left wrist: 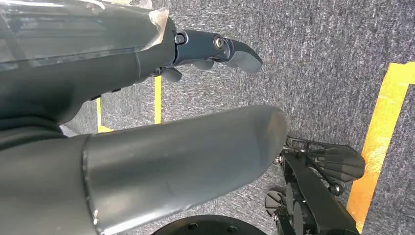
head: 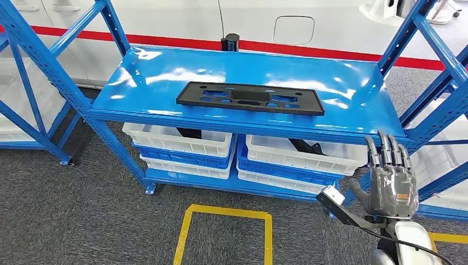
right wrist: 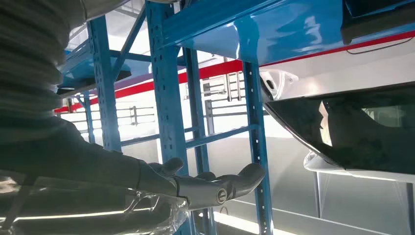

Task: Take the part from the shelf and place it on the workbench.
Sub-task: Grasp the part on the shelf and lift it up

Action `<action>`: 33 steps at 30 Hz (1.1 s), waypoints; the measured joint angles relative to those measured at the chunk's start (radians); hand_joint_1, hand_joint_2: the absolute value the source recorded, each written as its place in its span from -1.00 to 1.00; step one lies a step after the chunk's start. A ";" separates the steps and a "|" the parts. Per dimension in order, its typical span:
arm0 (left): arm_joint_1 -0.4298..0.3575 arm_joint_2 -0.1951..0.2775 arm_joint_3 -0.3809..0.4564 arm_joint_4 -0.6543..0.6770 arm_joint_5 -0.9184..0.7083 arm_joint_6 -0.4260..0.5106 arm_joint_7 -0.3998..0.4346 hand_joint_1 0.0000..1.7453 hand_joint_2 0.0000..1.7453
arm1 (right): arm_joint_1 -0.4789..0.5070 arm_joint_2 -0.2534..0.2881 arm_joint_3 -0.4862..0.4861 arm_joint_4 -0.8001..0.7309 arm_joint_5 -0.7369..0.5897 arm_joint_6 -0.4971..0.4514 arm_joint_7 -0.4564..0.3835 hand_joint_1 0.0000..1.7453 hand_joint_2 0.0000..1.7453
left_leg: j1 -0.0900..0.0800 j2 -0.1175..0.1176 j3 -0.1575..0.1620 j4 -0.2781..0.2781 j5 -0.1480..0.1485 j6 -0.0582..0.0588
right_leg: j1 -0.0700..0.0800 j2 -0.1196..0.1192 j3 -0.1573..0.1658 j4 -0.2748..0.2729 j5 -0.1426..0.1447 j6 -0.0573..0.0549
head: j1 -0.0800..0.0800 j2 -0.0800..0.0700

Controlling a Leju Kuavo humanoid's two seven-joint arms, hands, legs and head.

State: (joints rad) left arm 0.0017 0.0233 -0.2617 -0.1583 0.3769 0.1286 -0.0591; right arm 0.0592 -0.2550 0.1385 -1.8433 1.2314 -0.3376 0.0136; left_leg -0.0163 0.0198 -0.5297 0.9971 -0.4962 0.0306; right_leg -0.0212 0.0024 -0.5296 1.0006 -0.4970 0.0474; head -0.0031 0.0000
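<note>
The part (head: 249, 98), a long flat black plate with cut-outs, lies across the middle of the blue shelf (head: 353, 94). My right hand (head: 389, 179) is raised at the lower right, below and to the right of the shelf's front edge, fingers straight up and apart, holding nothing. In the right wrist view its fingers (right wrist: 222, 185) stretch out beside a blue upright (right wrist: 169, 107). My left hand (left wrist: 215, 51) hangs over the grey carpet, fingers extended and empty.
White and blue bins (head: 185, 144) (head: 298, 157) fill the rack's lower level. Blue uprights (head: 47, 72) (head: 436, 83) flank the shelf. A yellow taped square (head: 223, 229) marks the carpet in front. A white vehicle body stands behind a red barrier belt.
</note>
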 joint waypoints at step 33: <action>-0.009 -0.022 0.005 0.000 0.013 0.042 0.019 -1.00 -1.00 | -0.041 0.026 0.012 0.014 0.036 0.035 -0.023 -1.00 1.00 | 0.026 -0.005 0.023 -0.002 -0.022 -0.018 | -0.018 -0.008 -0.050 0.022 0.030 0.038 | 0.008 0.000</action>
State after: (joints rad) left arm -0.0077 0.0017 -0.2565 -0.1581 0.3901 0.1709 -0.0397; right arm 0.0185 -0.2290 0.1503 -1.8289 1.2674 -0.3027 -0.0097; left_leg 0.0101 0.0153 -0.5065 0.9949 -0.5182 0.0128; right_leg -0.0388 -0.0056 -0.5797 1.0229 -0.4671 0.0855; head 0.0046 0.0000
